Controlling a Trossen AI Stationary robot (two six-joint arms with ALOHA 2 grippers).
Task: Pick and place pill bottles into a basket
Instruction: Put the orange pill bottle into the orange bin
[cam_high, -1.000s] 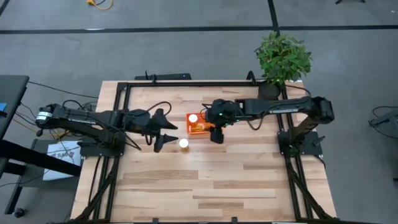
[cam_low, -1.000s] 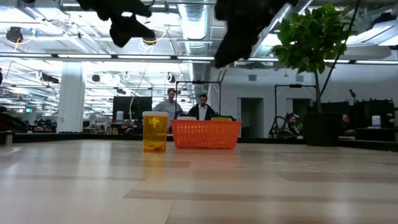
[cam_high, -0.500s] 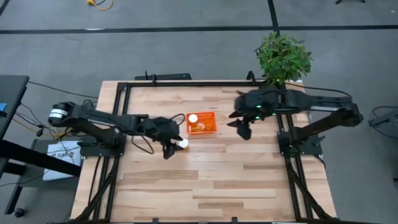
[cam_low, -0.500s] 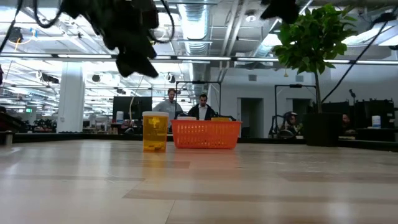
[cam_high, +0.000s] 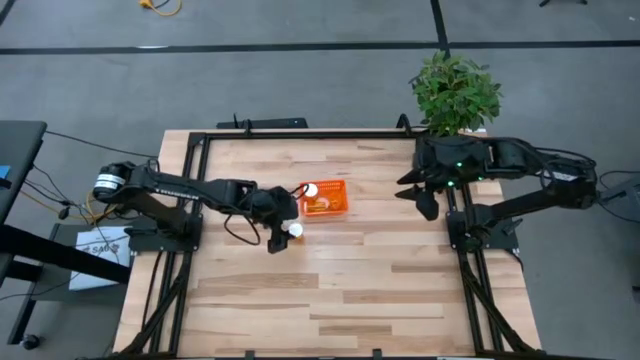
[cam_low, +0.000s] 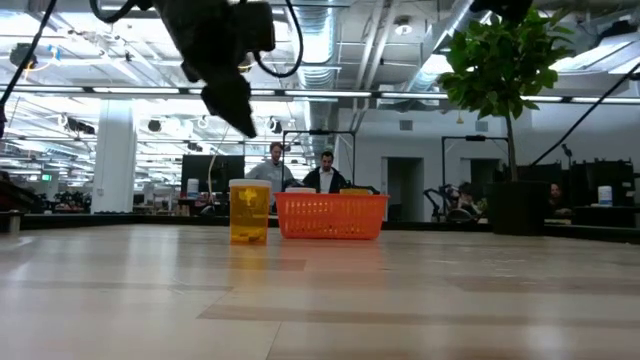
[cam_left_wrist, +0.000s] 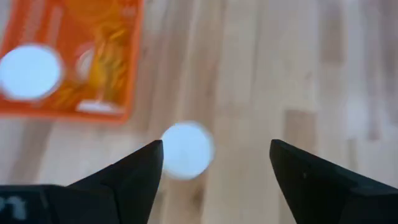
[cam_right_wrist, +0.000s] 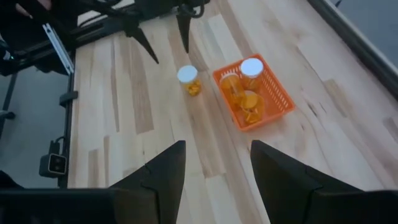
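Observation:
An amber pill bottle with a white cap (cam_high: 296, 231) stands upright on its base on the wooden table, just near-left of the orange basket (cam_high: 341, 197). The bottle also shows in the low view (cam_low: 249, 211) and the right wrist view (cam_right_wrist: 188, 79). The basket holds one upright white-capped bottle (cam_right_wrist: 251, 67) and others lying on their sides (cam_right_wrist: 247, 103). My left gripper (cam_left_wrist: 216, 146) is open above the standing bottle (cam_left_wrist: 186, 149), which lies between its fingers, nearer one of them; in the low view the gripper (cam_low: 235, 100) is clear above it. My right gripper (cam_high: 420, 197) is open and empty at the table's right edge.
A potted green plant (cam_high: 455, 92) stands at the table's far right corner, close to my right arm. A black frame (cam_high: 300, 135) runs round the table's far and side edges. Bare wood lies toward the near edge (cam_high: 340, 300). People show in the room behind (cam_low: 300, 172).
My left gripper has gone toward the table's right edge and down, coming over the standing bottle. My right gripper has drawn away from above the basket toward the table's right edge. The bottle and basket have kept their places.

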